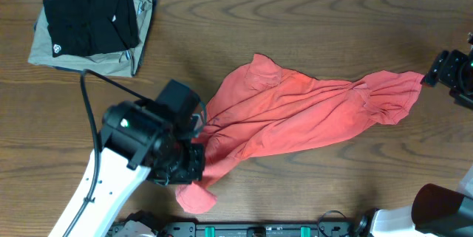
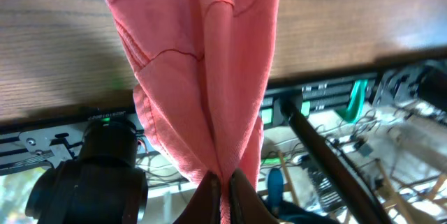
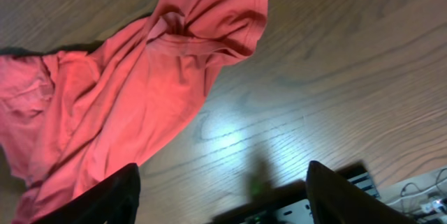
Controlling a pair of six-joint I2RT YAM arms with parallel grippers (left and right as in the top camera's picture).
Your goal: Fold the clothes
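Two grippers | left gripper (image 2: 225, 184) clamped on a bunched edge of the T-shirt (image 1: 295, 115) at the near left | right gripper (image 3: 223, 199) spread wide, holding nothing (hovering above the table (image 3: 335, 77)) | T-shirt crumpled across the table's middle

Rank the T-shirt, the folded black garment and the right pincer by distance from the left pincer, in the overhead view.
1. T-shirt: mid-table, gripped by the left pincer.
2. Black garment: far-left corner.
3. Right pincer: right edge of the table.
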